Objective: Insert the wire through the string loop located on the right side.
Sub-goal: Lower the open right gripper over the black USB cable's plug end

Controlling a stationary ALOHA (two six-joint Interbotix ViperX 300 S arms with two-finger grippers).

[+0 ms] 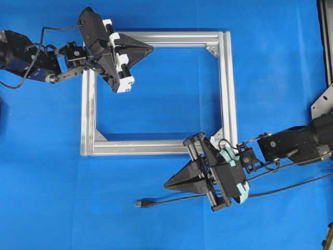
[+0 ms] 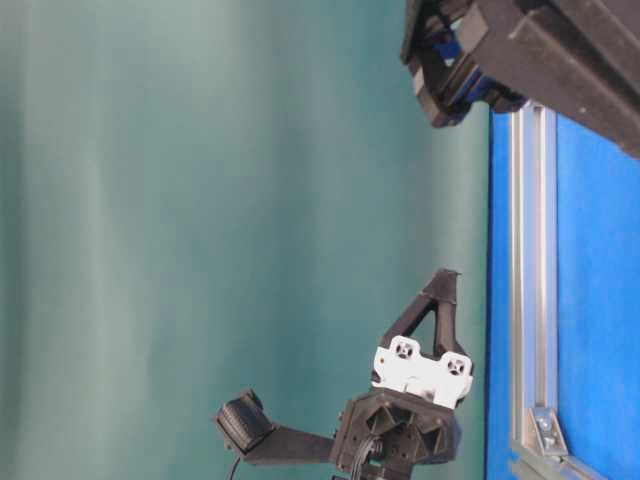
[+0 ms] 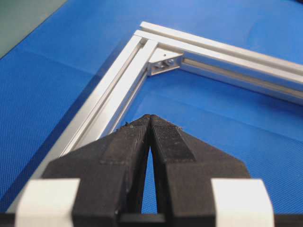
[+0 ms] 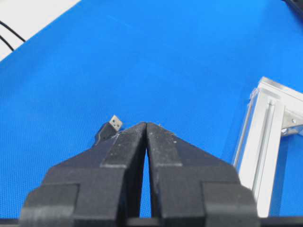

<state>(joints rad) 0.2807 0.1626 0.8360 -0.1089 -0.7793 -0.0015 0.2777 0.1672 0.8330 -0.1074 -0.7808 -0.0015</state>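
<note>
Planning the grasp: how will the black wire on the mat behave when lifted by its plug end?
The wire looks thin and lies in a loose curve, so it will probably droop and trail. Its plug seems small and rigid, likely light and easy to pinch, though it might swivel.

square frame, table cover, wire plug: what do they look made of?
Frame: likely extruded aluminium, by its silver matte sheen and slotted rails.
Table cover: blue, matte, finely textured; cloth or mat, can't tell which.
Wire plug: black housing, probably plastic, with a shiny metal tip.
</note>
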